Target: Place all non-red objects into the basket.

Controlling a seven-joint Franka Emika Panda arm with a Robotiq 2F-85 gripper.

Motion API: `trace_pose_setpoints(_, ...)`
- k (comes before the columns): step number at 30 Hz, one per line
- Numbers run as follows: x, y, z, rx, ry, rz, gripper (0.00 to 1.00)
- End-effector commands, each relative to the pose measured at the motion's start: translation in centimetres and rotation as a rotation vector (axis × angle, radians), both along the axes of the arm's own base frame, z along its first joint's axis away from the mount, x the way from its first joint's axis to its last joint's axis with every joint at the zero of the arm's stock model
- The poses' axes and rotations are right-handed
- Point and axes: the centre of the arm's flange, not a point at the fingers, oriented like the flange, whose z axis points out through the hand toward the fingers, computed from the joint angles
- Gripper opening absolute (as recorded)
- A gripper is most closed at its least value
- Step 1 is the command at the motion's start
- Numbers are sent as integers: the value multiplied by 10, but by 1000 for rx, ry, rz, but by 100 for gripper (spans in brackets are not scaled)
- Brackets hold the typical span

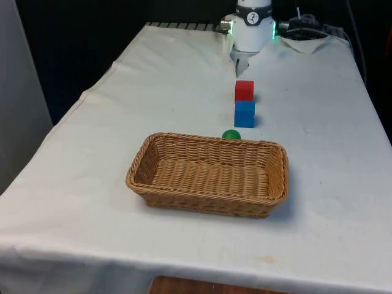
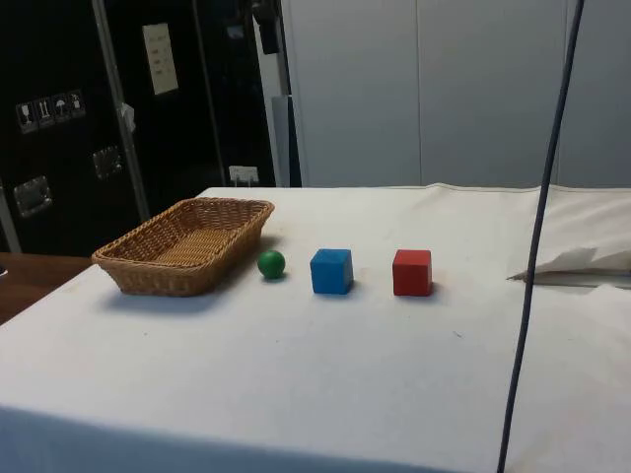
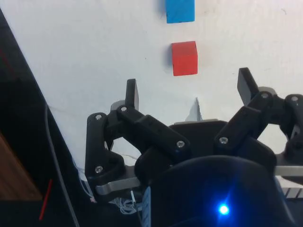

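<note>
So the gripper (image 3: 189,90) is hanging above the white tablecloth (image 1: 92,184) with its two black fingers (image 3: 132,92) spread wide and nothing between them. Closest to it is one red cube (image 3: 184,57), sitting on the cloth just ahead of the fingertips and a bit off toward one finger, not touching anything. Right past that is one blue cube (image 3: 180,10), close behind the red one with a small gap between them. Further out from the gripper is one little green ball (image 2: 271,263), near the blue cube and just beside the wall of the wicker basket (image 2: 148,271), partly hidden behind the basket's rim from the front. The basket is the farthest thing from the gripper, just one of them, with only its woven bottom showing inside. All three pieces line up in a row from gripper to basket, so the red cube sits between the gripper and the two non-red ones.
</note>
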Motion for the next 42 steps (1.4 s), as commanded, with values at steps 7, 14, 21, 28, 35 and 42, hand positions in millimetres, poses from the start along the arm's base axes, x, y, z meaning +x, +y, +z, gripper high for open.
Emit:
trace_pose_setpoints(7,3,5,-1,-11,-13,3,100)
trace_pose_setpoints(14,12,5,-15,-27,-26,4,100)
trace_pose_setpoints(21,21,1,-36,-35,-30,2,100)
trace_pose_setpoints(28,23,-1,-47,-45,-42,-1,100)
trace_pose_setpoints(35,20,-2,-52,-45,-40,-6,100)
trace_pose_setpoints(42,20,-2,-60,-46,-37,-10,100)
